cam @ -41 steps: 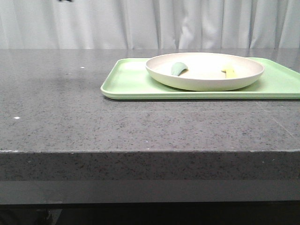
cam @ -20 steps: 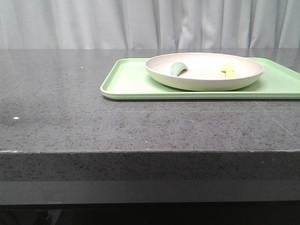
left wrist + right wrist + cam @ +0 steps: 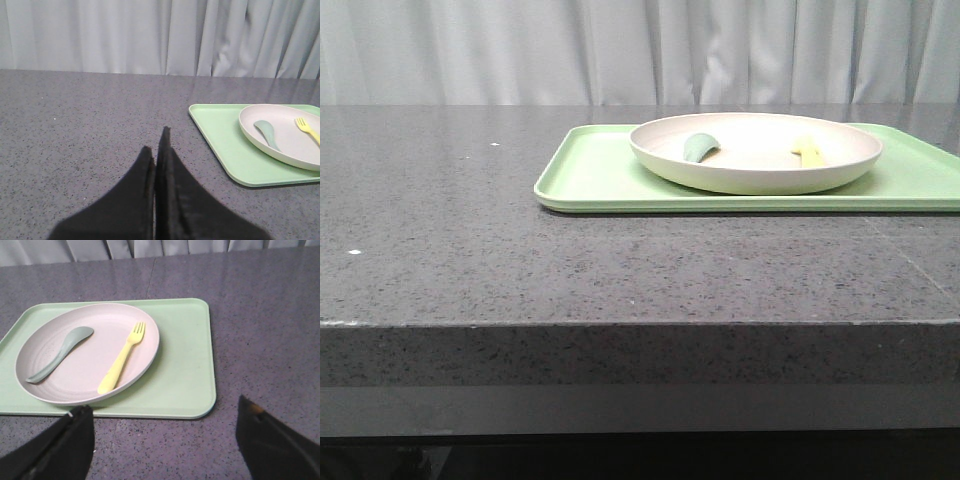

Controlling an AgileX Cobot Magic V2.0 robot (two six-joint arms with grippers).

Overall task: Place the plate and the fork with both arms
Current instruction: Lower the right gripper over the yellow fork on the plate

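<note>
The cream-white plate [image 3: 756, 152] rests on a light-green tray [image 3: 600, 175] at the right back of the table; it also shows in the left wrist view [image 3: 285, 137] and the right wrist view [image 3: 80, 370]. The pale-yellow fork [image 3: 122, 358] lies in the plate's right half, also seen in the front view [image 3: 808, 152] and the left wrist view [image 3: 307, 129]. My left gripper [image 3: 155, 142] is shut and empty, above bare table left of the tray. My right gripper [image 3: 165, 412] is open and empty, near the tray's near edge. Neither gripper shows in the front view.
A dull grey-green spoon-like utensil [image 3: 59, 353] lies in the plate's left half, also in the front view [image 3: 699, 147]. The dark speckled table [image 3: 440, 230] has its front edge near the camera. Grey curtains [image 3: 520, 50] hang behind.
A dark shape at the front view's top left edge a few seconds ago is gone. The plate, fork and tray have not moved.
</note>
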